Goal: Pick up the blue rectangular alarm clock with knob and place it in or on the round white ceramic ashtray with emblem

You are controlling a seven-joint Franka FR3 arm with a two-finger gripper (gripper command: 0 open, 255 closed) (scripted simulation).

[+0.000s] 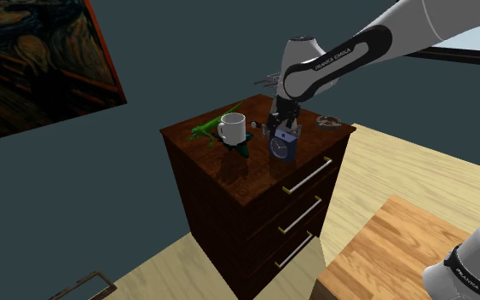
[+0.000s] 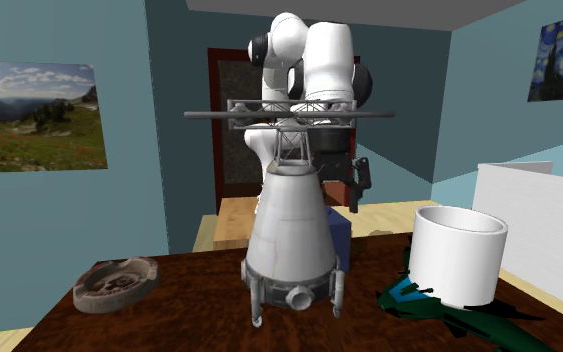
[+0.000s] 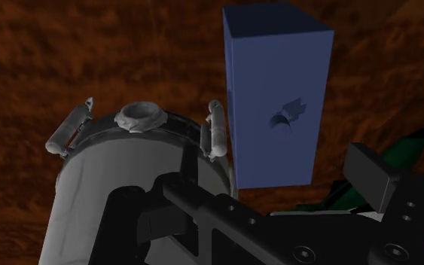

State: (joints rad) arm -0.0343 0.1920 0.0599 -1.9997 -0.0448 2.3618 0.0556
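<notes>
My hand is wide, fingers either side of the blue alarm clock, not touching it, clearing the neighbouring spacecraft model.

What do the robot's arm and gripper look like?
The arm is white, built of rounded tubular links with black bands at the joints. One band carries small white lettering. The gripper is all black and boxy, with two flat, blocky fingers and small round screws on its body.
</notes>
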